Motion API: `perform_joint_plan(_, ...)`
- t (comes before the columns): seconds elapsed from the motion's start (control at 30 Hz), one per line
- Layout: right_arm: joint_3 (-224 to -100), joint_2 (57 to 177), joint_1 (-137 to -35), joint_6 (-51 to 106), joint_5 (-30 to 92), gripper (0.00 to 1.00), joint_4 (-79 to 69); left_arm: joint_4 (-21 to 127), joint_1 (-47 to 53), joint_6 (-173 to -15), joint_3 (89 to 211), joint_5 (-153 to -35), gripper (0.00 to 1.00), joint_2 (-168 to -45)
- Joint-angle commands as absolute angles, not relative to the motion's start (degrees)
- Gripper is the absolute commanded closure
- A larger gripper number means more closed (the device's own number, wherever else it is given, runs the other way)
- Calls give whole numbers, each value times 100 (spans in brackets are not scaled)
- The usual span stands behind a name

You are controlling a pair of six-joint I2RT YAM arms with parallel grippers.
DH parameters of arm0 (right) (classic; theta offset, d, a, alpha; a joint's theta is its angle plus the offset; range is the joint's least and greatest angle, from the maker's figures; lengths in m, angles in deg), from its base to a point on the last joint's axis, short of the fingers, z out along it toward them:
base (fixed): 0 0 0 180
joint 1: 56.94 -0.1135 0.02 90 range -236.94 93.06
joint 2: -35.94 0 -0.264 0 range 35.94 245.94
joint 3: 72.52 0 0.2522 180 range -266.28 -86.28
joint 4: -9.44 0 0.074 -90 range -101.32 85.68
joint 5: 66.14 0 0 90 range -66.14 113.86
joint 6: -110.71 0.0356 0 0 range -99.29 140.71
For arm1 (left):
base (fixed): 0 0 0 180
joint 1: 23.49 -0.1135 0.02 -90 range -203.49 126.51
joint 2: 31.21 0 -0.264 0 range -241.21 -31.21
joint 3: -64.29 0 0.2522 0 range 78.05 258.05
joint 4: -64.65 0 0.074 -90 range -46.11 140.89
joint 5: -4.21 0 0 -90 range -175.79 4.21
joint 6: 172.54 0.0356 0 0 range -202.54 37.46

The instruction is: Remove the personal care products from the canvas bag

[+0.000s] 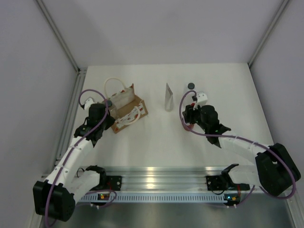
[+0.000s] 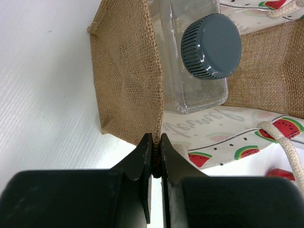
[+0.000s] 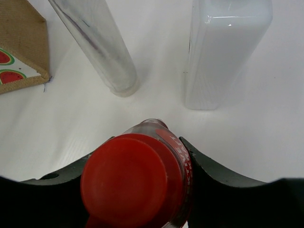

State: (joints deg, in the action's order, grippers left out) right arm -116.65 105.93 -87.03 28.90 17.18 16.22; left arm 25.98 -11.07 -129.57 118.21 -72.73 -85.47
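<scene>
at the bottom of the top view a ribbed metal rail (image 1: pixel 156 178) runs along the near edge of the table (image 1: pixel 156 142), and beyond it a broad bare stretch of white, finely ribbed surface lies between the two arms. in the left wrist view the left jaws are pressed together on the raw upper edge of one side wall of the canvas bag (image 2: pixel 126 85), a coarse tan weave joined to a smooth panel printed with watermelon slices. inside the bag, whose mouth faces that camera, sits the pale bottle (image 2: pixel 190 90), square-shouldered and translucent, with a round ridged grey cap (image 2: pixel 211 45); a white rope handle (image 2: pixel 285 145) loops at the right. in the top view the bag lies in the upper left of the table, near its left edge. in the right wrist view the right jaws pinch the red bottle (image 3: pixel 135 183) just below its glossy cap, at bottom centre. beyond it stand the tapered white tube (image 3: pixel 95 42) and the flat-sided white bottle (image 3: pixel 223 52), apart from each other, with bare table around them up to the far wall (image 1: pixel 166 33).
</scene>
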Motion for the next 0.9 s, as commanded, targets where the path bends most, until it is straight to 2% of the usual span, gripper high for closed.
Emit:
perform_joint_plan(0.0,-12047,10502,-8665,2959,1762,56,2575,2654,-1101,-12921,11883,-7384,100,-8517)
perform_joint_plan(0.1,-12073,10458,-8665,2959,1727,41,2469,2654,-1101,-12930,11900,-7384,100,-8552)
perform_joint_plan(0.17,-12091,10388,-8682,2941,1709,21,2390,2654,-1101,-12921,11909,-7384,100,-8543)
perform_joint_plan(0.7,-13145,9184,-8884,3046,1462,17,729,2645,-1101,-12947,11927,-7428,100,-8386)
perform_joint_plan(0.77,-13225,9078,-8946,3169,1672,19,807,2654,-1101,-13026,11883,-7393,100,-8359)
perform_joint_plan(0.87,-13453,9297,-9042,3589,2655,23,1167,2654,-1101,-13140,11830,-7331,100,-8306)
